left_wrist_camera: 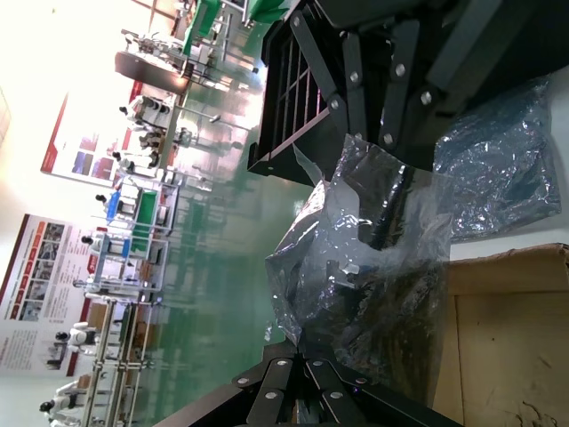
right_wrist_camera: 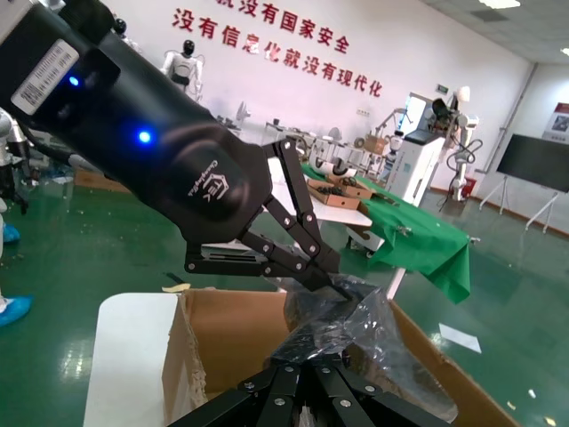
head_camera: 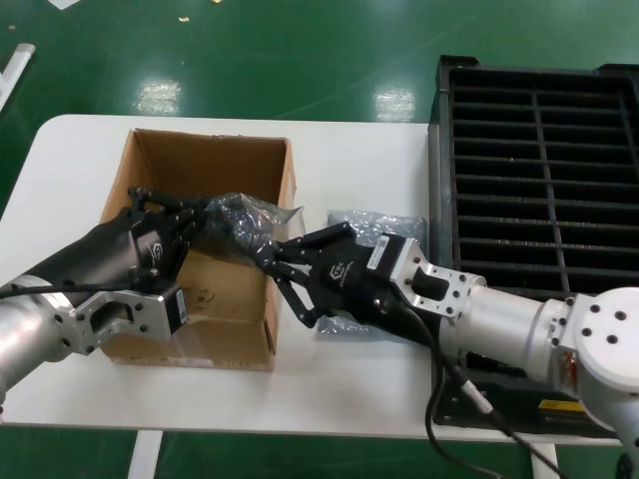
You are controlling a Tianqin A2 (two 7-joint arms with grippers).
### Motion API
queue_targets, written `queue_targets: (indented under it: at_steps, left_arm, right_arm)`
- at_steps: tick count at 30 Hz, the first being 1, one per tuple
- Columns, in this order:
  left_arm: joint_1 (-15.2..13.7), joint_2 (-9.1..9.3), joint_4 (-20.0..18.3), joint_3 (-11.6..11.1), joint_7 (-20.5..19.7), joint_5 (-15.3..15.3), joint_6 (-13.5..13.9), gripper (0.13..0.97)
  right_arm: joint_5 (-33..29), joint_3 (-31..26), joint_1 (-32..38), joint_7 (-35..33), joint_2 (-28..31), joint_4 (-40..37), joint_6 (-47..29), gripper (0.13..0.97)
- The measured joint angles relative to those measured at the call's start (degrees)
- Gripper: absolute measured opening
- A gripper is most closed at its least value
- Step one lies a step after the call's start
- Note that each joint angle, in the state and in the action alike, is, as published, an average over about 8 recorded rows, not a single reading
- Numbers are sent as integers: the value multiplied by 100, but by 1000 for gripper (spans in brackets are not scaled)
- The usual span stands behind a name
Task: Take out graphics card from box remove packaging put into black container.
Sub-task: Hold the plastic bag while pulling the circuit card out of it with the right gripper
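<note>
The packaging [head_camera: 240, 222], a crinkly grey bag, hangs over the right part of the brown box [head_camera: 205, 160]. A dark shape shows through it, which I take for the graphics card [left_wrist_camera: 391, 227]. My left gripper [head_camera: 193, 222] is shut on the bag's left end above the box. My right gripper [head_camera: 272, 261] is shut on its right end at the box's right wall. In the left wrist view my left gripper [left_wrist_camera: 316, 363] pinches the packaging [left_wrist_camera: 373, 267]. In the right wrist view my right gripper [right_wrist_camera: 313, 360] pinches the packaging [right_wrist_camera: 364, 325]. The black container [head_camera: 539, 170] stands at the right.
A second, flat grey bag [head_camera: 377, 226] lies on the white table [head_camera: 80, 140] between the box and the black container. A yellow label [head_camera: 562, 405] marks the container's front rim. Green floor lies beyond the table's far edge.
</note>
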Motion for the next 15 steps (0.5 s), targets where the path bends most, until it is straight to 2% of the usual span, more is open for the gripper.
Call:
queue_targets:
  at_steps: [15]
  left_arm:
    - [0,0,0,0,0,0,0,138]
  right_arm:
    - [-60,2,223,110,-301,-676,243,134]
